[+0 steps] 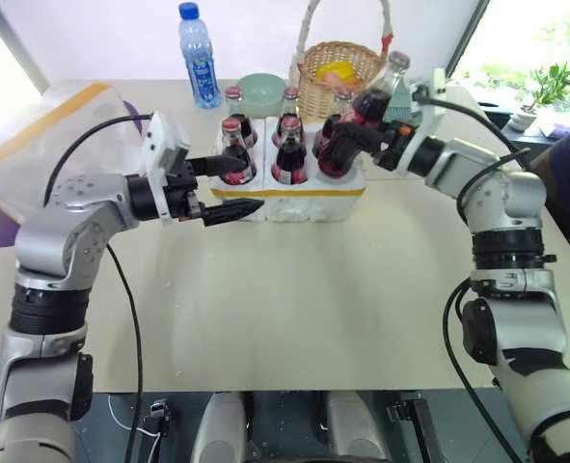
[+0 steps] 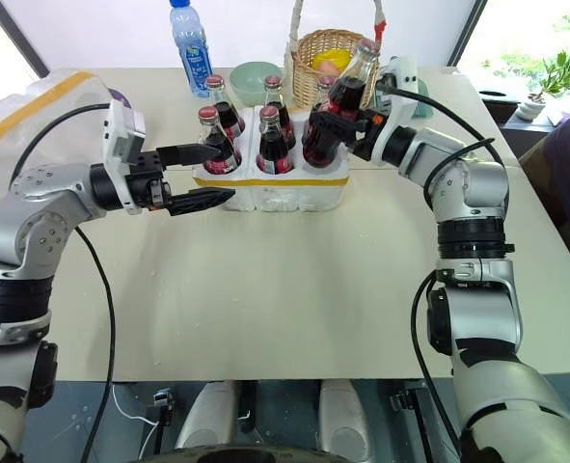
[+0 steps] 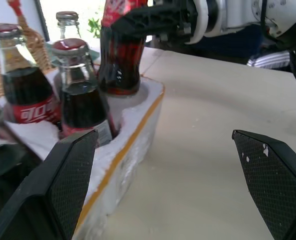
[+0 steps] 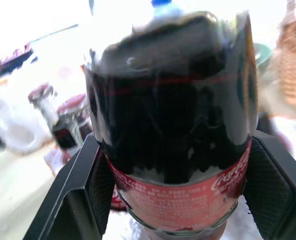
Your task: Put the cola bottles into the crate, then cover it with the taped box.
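Taped box (image 1: 43, 145): upper left of frame, on the table (image 1: 294, 309)
Left tool (image 1: 229, 189): fingers spread wide, holding nothing, just beside the crate (image 1: 289, 203)
Crate: upper middle, five bottles seated
Right tool (image 2: 335, 127): clamped on a tilted cola bottle (image 2: 340, 99); stand it upright above the empty hole, then lower

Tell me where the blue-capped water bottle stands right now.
The water bottle stands upright at the table's far side, left of the green bowl and behind the crate.

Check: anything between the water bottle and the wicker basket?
Yes: a pale green bowl sits between the water bottle and wicker basket, per the left eye view.
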